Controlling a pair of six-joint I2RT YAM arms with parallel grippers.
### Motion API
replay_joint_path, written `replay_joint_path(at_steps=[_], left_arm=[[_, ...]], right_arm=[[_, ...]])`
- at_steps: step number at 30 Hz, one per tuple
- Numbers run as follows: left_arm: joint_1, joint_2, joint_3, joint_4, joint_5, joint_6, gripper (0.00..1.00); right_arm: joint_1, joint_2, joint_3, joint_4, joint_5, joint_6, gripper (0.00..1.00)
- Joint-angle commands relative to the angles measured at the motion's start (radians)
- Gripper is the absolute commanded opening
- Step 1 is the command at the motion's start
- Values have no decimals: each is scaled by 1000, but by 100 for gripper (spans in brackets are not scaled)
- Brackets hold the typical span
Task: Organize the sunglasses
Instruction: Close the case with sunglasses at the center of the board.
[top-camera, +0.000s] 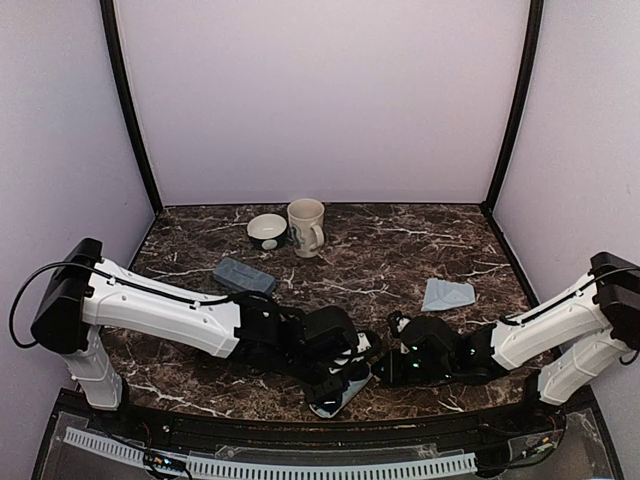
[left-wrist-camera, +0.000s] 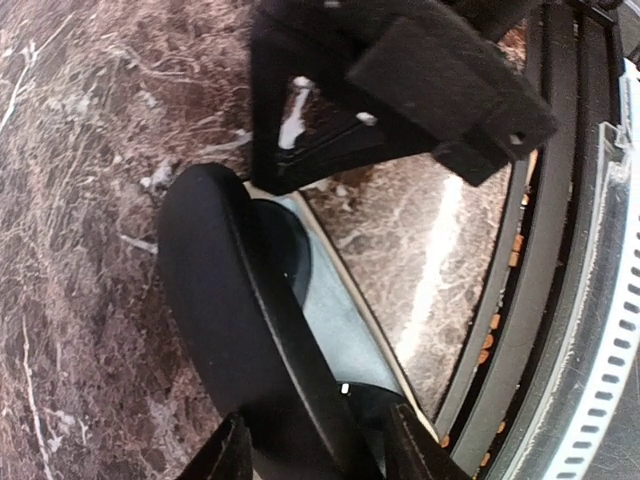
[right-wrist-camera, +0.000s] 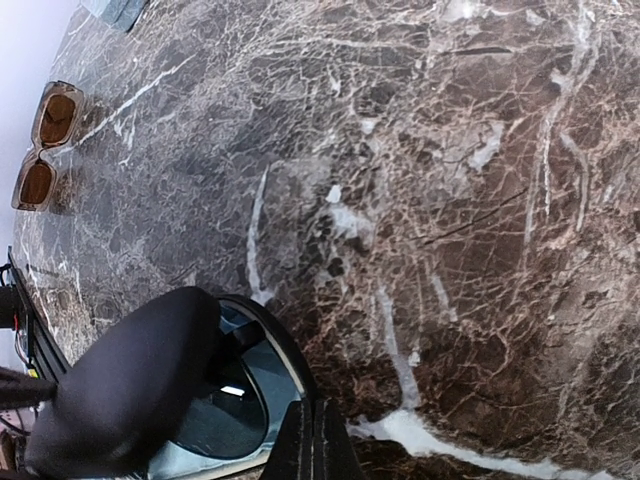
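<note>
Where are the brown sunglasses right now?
In the right wrist view, the brown sunglasses lie on the marble table at the far left edge, apart from the open black case at the bottom left.

Table: dark marble (top-camera: 400, 250)
Rear: mug (top-camera: 306, 227), bowl (top-camera: 267, 231)
Middle: grey-blue case (top-camera: 243, 276), grey cloth (top-camera: 447, 294)
Left edge: brownish sunglasses (right-wrist-camera: 45, 145)
Front: open black case (top-camera: 335, 398)

Dark brown marble table (top-camera: 400, 240), pale lilac walls (top-camera: 320, 100), black corner posts (top-camera: 131, 110)
</note>
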Motion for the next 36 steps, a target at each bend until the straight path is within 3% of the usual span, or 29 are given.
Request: replay_joint_path(at_steps=[1,10,18,22,28,32,36], left_arm=[[-76,187,-50,134,429,70,44],[-76,182,-53,141,409,63,47],[-76,51,-112,204,292,49,50],[-76,-77,-174,270,224,56,58],[-70,-224,-222,321,91,68,71],[-40,-197,-160,217,-58,12,80],[-34,-139,-116,179,-89,-67,95]], right_arm=[[28,46,19,53,-39,-3,0],[51,21,11,42,-10,14,0],[51,-82,-46,23,41,28,0],[28,-136,-65,25,33,13,1],[-7,-210,-54,-56,20,-25,15],[-25,-240,-54,-92,8,-30,24],[-48,-235,-63,-91,-6,-28,29]])
